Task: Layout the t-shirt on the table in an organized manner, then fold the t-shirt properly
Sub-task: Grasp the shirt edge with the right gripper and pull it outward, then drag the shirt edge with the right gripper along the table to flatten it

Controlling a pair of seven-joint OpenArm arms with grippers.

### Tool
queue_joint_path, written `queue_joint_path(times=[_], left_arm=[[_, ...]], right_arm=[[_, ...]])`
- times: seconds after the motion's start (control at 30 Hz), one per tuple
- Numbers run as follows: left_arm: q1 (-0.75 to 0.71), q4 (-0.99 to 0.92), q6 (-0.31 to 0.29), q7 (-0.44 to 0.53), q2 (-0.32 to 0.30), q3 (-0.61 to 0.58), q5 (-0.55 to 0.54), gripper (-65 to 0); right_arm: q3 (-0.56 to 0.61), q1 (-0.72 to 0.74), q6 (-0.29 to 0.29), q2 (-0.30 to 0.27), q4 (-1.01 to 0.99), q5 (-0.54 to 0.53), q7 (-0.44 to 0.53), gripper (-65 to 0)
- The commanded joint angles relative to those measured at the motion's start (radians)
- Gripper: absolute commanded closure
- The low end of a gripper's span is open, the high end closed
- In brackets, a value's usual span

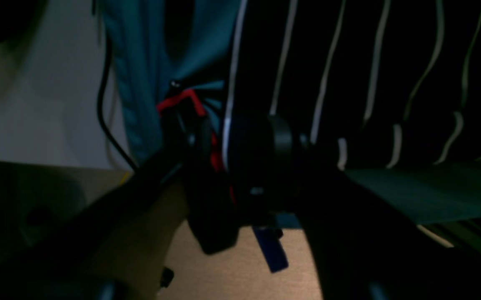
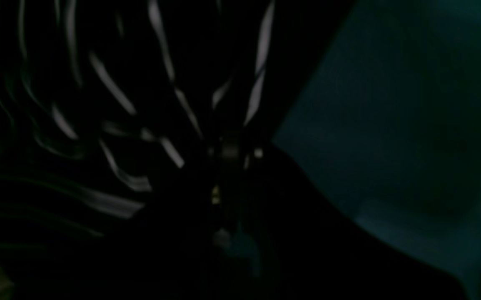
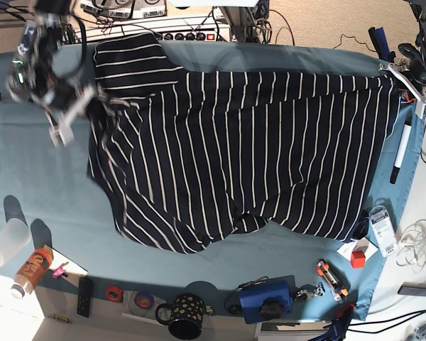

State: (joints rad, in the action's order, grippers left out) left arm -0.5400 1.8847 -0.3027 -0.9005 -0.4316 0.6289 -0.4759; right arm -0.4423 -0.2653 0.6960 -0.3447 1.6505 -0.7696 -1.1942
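Note:
The t-shirt (image 3: 255, 156), dark with thin white stripes, lies spread across most of the teal table (image 3: 42, 192). My right gripper (image 3: 92, 99) is at the shirt's far-left edge, below a sleeve. In the right wrist view the t-shirt (image 2: 98, 104) bunches into that gripper (image 2: 230, 146), which is shut on it, with the table (image 2: 390, 104) beside it. My left gripper (image 3: 405, 79) is at the shirt's far-right corner on the table edge. In the left wrist view the t-shirt (image 1: 348, 62) drapes between the spread dark fingers of the left gripper (image 1: 244, 154); whether they pinch it is unclear.
Along the front edge stand a clear cup (image 3: 6, 241), an orange can (image 3: 30, 268), a dotted black mug (image 3: 186, 316) and a blue device (image 3: 266, 298). A marker (image 3: 400, 153) and a red cube (image 3: 358, 259) lie at the right edge. A power strip (image 3: 163, 32) runs behind the table.

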Motion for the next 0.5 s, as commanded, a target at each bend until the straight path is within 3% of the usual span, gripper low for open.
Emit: queue_joint_path(times=[0.0, 0.27, 0.47], left_arm=[[-0.005, 0.01, 0.007, 0.004, -0.017, 0.01, 0.0, -22.0], [-0.006, 0.01, 0.007, 0.004, -0.017, 0.01, 0.0, -22.0], [-0.005, 0.01, 0.007, 0.004, -0.017, 0.01, 0.0, -22.0]], right_arm=[[-0.03, -0.031, 0.002, -0.016, 0.051, -0.013, -0.004, 0.0], [-0.268, -0.293, 0.002, -0.016, 0.243, -0.163, -0.116, 0.0], [-0.336, -0.336, 0.002, -0.016, 0.246, -0.18, -0.122, 0.0]])
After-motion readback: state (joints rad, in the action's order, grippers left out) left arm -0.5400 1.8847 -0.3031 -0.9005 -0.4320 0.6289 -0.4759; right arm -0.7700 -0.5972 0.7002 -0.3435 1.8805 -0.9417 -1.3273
